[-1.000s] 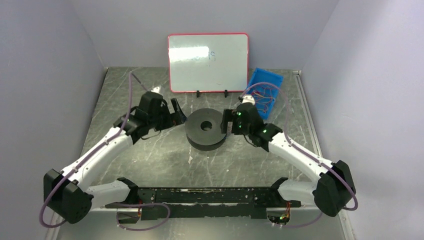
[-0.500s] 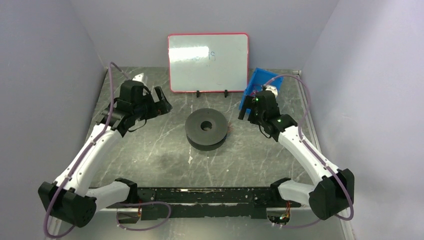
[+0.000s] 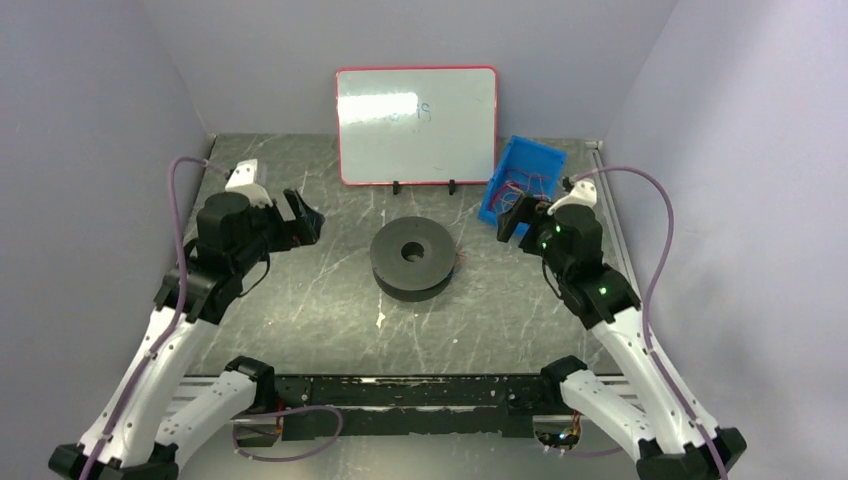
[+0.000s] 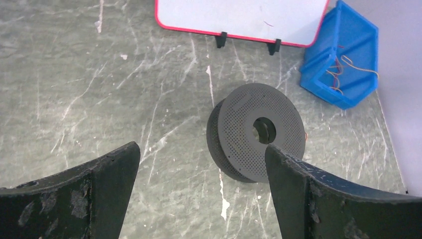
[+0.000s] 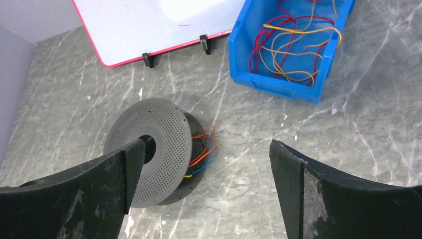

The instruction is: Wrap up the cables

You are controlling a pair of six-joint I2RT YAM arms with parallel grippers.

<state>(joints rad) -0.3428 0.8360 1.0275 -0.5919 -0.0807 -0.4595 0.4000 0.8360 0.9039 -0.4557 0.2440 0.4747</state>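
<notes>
Cables (image 5: 293, 50) in bin (image 5: 271, 83), beyond right tool (image 5: 206, 149)

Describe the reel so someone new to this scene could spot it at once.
Start at the red-framed whiteboard at the back of the table. Just in front of it lies a dark grey reel with perforated flanges and a round centre hole. It is the only round thing there, with orange cable strands at its side; the blue bin nearby holds loose cables.

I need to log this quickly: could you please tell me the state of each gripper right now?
Left gripper: open, holding nothing.
Right gripper: open, holding nothing.
</notes>
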